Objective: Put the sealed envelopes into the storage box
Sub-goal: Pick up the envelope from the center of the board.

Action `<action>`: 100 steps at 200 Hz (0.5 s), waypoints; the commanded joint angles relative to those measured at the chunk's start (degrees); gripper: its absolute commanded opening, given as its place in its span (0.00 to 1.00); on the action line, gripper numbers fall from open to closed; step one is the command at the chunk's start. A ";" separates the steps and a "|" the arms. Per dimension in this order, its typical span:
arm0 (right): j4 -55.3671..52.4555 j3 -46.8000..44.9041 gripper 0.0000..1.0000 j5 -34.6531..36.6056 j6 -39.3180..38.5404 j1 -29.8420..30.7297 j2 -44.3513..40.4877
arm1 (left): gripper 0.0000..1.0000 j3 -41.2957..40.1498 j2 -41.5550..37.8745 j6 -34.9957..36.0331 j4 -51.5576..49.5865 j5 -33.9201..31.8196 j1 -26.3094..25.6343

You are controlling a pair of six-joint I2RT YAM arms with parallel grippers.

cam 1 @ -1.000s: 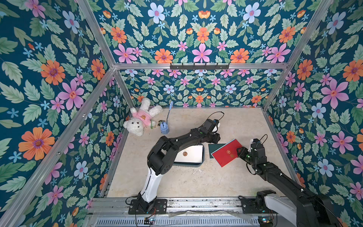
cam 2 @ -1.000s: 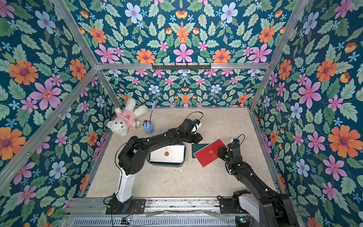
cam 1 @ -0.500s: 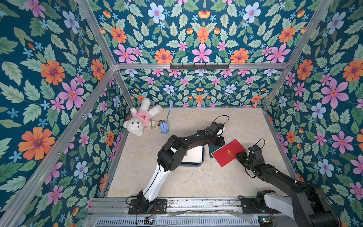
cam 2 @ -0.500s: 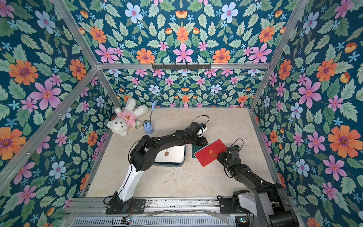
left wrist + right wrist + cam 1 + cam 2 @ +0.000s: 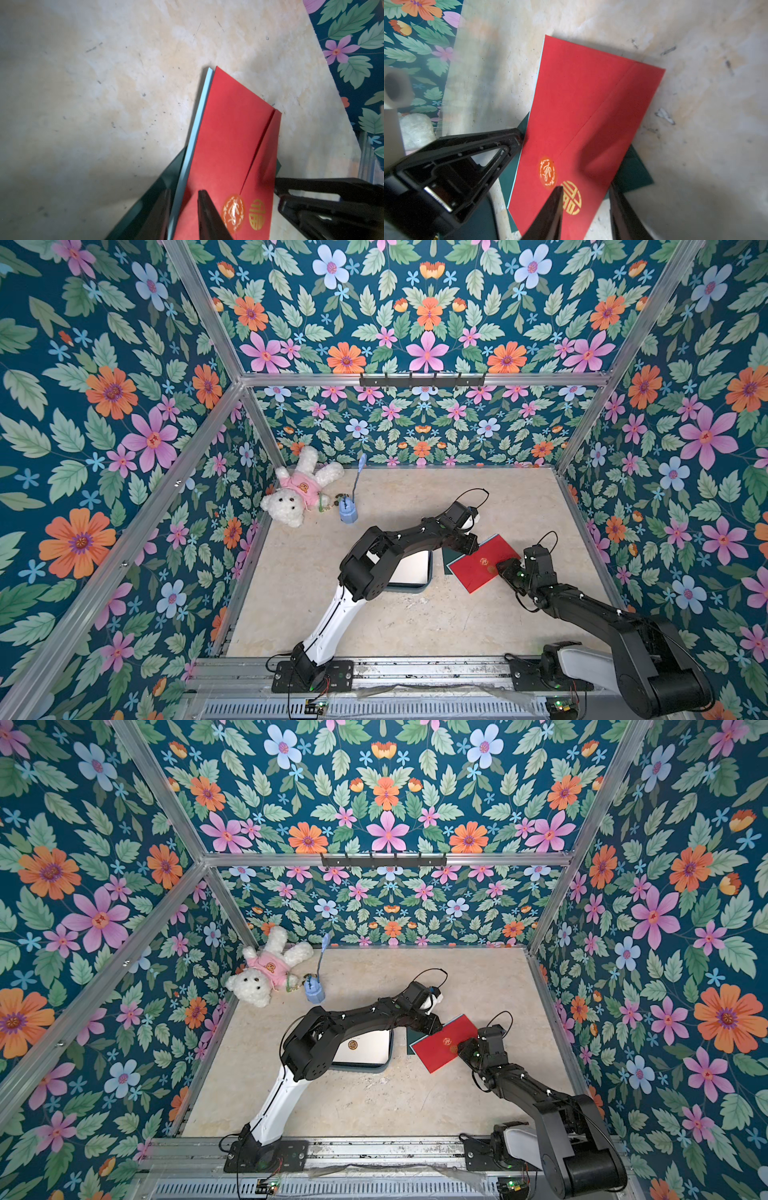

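Flowery walls [image 5: 415, 323] stand around a pale stone table [image 5: 395, 626]. Right of the middle, the red envelope [image 5: 482, 570] lies crooked on a dark green envelope [image 5: 449, 563], with a light-blue edge [image 5: 193, 128] peeking out under it. The left gripper [image 5: 473, 546] has its fingers [image 5: 205, 216] close on both sides of the red one's far left edge; I cannot tell if they squeeze it. The right gripper [image 5: 501, 566] has its jaws apart, one finger [image 5: 553, 207] over the red paper by the round seal [image 5: 547, 173], I think to stop it sliding. The storage box [image 5: 411, 588] sits just left, with a pale envelope [image 5: 370, 1048] inside. It is a tight fit, so the red one must turn straight first. The left arm [image 5: 399, 539] hangs over the box, but the near table is open.
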 commanded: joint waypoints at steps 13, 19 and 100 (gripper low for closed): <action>2.34 0.15 0.41 -0.63 0.87 0.02 0.84 | 0.29 0.04 0.63 0.70 -2.07 -0.12 -0.15; 2.57 0.03 0.41 -0.79 1.06 -0.02 0.85 | 0.29 -0.04 0.70 0.76 -2.13 -0.13 -0.15; 4.37 1.75 0.41 -5.44 3.26 -0.15 0.11 | 0.29 -0.23 1.17 1.28 -2.70 -0.57 -0.32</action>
